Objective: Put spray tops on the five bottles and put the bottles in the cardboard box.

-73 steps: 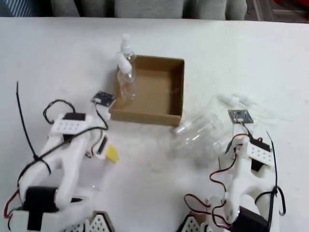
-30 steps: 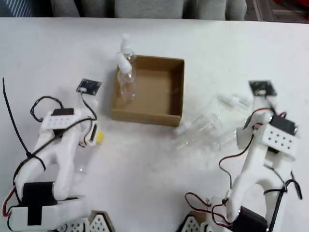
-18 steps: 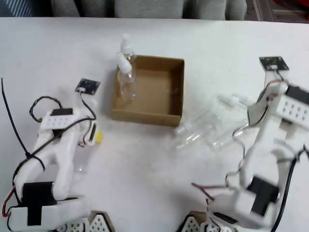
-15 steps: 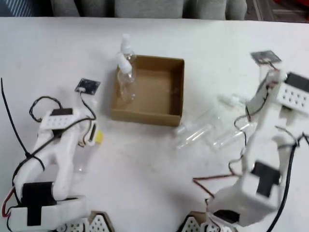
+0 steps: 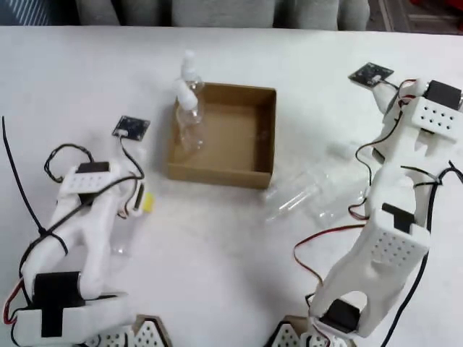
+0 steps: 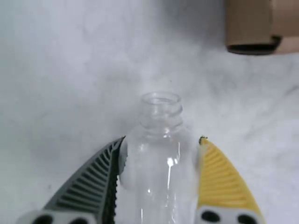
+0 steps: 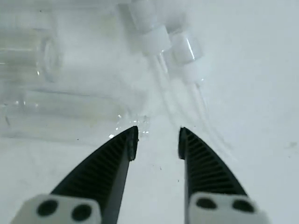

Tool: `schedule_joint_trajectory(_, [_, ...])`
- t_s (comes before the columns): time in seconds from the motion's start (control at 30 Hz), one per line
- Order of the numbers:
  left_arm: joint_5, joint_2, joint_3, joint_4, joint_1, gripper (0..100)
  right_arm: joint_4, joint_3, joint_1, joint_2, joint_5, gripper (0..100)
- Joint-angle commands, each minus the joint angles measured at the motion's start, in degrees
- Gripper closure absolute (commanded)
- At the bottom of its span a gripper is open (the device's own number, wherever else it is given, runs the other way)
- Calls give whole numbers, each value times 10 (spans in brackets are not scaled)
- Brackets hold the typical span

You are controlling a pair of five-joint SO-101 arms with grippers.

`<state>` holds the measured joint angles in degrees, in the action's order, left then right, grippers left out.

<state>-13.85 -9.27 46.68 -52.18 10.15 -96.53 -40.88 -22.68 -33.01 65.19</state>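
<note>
A clear bottle with an open neck and no top (image 6: 161,109) lies on the white table, and my left gripper (image 6: 159,140) is shut on its body, a short way in front of the cardboard box (image 5: 217,175). In the high view the left gripper (image 5: 143,204) sits left of the box's front corner. Two bottles with white spray tops (image 5: 189,108) stand at the box's left wall. My right gripper (image 7: 157,139) is open just above the table. Beyond its tips lie loose spray tops (image 7: 154,35) with thin tubes and clear bottles (image 7: 56,116).
Several clear bottles (image 5: 307,191) lie on their sides between the box and the right arm (image 5: 405,166). Loose spray tops (image 5: 343,150) lie just behind them. Chairs line the table's far edge.
The right arm has swung up and away to the far right, off the pile of bottles. The left arm drew back left from the box, then held still with the bottle.
</note>
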Motion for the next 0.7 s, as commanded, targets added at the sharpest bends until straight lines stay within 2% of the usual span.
schedule_joint_trajectory(0.0, [-2,2,-21,15,-1,965,-12,-61,10,-5,12,834])
schedule_joint_trajectory(0.13, [-2,2,-20,15,-10,966,-15,-105,17,-12,17,830])
schedule_joint_trajectory(0.3, [-2,0,-14,27,-11,966,-25,-107,27,-12,93,785])
schedule_joint_trajectory(0.67, [-2,-2,-4,39,-30,966,-23,-101,42,-61,244,790])
